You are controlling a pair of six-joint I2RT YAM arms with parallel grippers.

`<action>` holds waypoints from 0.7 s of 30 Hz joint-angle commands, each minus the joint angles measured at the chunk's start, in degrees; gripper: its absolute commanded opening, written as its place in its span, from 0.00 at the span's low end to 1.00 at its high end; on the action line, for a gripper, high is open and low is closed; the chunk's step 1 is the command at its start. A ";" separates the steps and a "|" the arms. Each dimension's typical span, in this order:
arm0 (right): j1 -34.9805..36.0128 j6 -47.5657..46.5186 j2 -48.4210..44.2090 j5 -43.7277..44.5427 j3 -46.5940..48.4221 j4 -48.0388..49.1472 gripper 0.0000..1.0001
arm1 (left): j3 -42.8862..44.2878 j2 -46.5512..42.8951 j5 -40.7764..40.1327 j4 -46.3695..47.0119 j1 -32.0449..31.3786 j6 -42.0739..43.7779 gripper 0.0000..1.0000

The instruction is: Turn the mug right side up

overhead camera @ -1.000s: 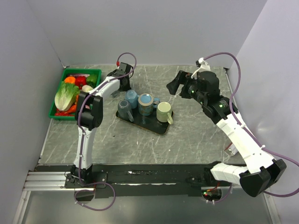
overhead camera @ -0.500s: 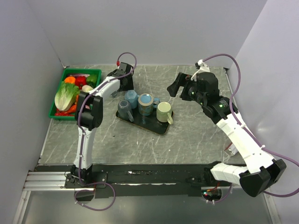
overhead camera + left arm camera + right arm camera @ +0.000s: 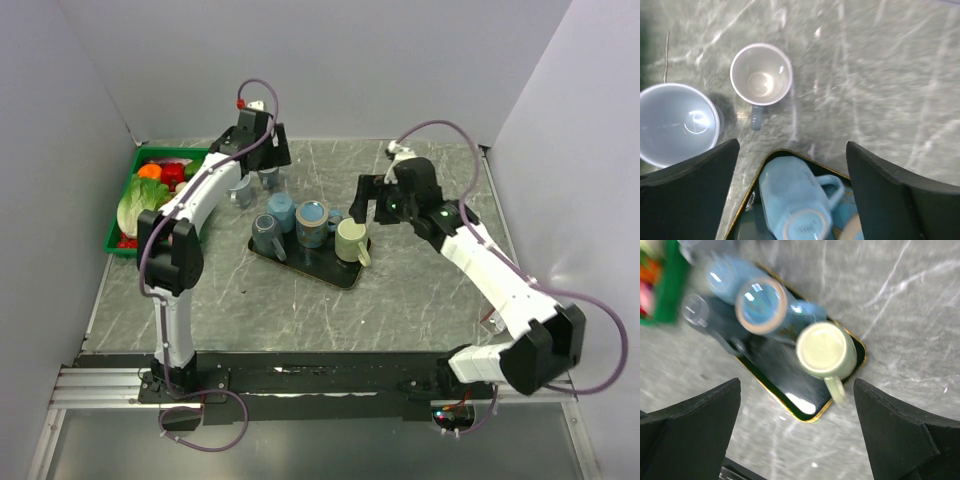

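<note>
Upright grey mug [image 3: 761, 80], below and clear of wide-spread left pincer [image 3: 792, 145].

Left claw [image 3: 792, 145]: dark fingers [image 3: 690, 195] spread wide at lower corners, nothing between them. Small pale grey ceramic mug [image 3: 761, 75] upright on grey-green marbled bench [image 3: 880, 65], mouth up, handle toward claw. Larger pale blue-grey round cup [image 3: 677, 122] just left of it. Light blue ceramic mug [image 3: 790, 192] on black gold-rimmed tray [image 3: 742, 222], base toward camera.
</note>
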 commanded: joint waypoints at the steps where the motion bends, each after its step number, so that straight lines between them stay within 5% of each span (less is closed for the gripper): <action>1: -0.23 -6.63 5.49 -1.39 -1.26 -0.36 0.97 | -0.70 -6.50 4.05 2.04 -0.32 -0.74 0.99; 21: 2.41 -11.65 23.25 -1.22 1.02 -2.21 0.68 | -8.87 -19.86 15.30 5.21 -0.14 -0.65 0.96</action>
